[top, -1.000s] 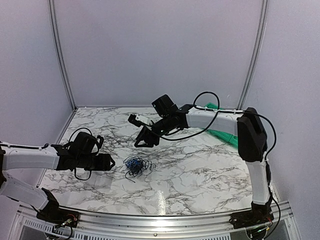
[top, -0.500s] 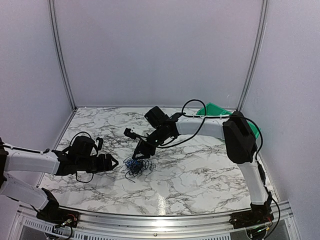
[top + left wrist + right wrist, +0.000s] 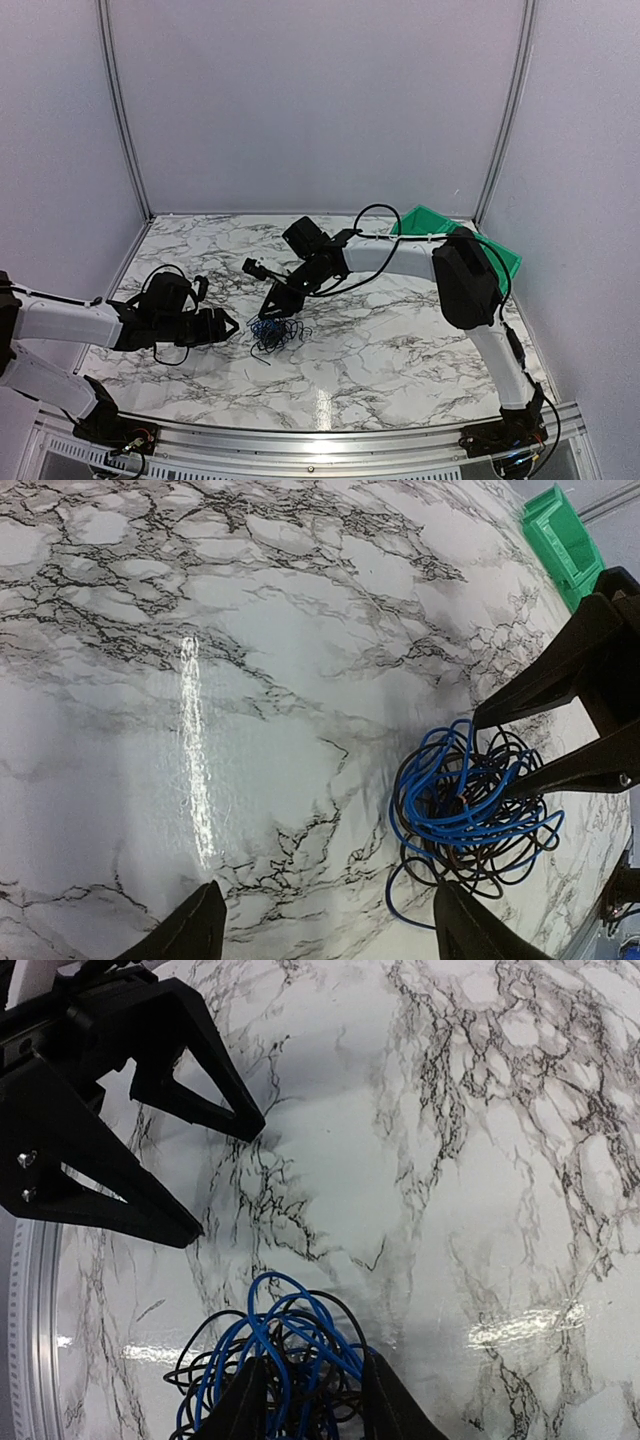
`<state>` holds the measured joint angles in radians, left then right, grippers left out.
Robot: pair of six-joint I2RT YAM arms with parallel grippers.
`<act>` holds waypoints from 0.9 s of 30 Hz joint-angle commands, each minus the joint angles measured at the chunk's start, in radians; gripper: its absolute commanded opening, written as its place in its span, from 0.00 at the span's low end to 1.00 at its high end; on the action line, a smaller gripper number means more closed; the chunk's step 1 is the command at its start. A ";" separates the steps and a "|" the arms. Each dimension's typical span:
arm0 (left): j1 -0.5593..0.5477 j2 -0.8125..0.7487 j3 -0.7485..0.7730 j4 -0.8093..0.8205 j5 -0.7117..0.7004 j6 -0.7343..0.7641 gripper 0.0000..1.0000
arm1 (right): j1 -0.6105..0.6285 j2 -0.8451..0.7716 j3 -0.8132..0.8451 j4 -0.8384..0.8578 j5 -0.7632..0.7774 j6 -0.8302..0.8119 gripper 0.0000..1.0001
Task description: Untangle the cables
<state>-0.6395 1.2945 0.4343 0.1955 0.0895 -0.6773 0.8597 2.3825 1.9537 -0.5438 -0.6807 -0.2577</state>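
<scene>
here cables (image 3: 465, 825): round wad, no clear axis; right fingers (image 3: 245, 1408) astride, apart; left fingers (image 3: 190, 932) spread.

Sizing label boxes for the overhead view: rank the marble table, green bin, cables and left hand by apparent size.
1. marble table
2. green bin, though the right arm hides part of it
3. cables and left hand: roughly alike, so unranked
</scene>
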 commanded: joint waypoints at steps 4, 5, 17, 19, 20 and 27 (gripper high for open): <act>0.003 0.046 0.014 0.059 0.021 -0.016 0.74 | 0.010 0.002 0.040 -0.013 -0.023 0.013 0.08; 0.003 0.052 0.017 0.066 0.022 -0.019 0.74 | 0.011 -0.004 0.036 -0.005 -0.026 0.015 0.04; -0.002 0.045 -0.040 0.389 -0.005 -0.082 0.73 | 0.012 -0.142 -0.060 0.084 0.001 0.096 0.00; -0.003 0.049 -0.054 0.450 -0.022 -0.096 0.73 | 0.013 -0.165 -0.082 0.099 0.012 0.109 0.00; -0.005 0.055 -0.055 0.469 -0.029 -0.103 0.73 | 0.013 -0.174 -0.091 0.105 0.016 0.111 0.00; -0.027 0.168 0.001 0.536 -0.020 -0.110 0.73 | 0.013 -0.190 -0.103 0.116 0.030 0.118 0.00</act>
<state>-0.6487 1.3972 0.3958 0.6415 0.0704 -0.7784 0.8612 2.2143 1.8587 -0.4580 -0.6674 -0.1619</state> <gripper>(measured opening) 0.730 0.021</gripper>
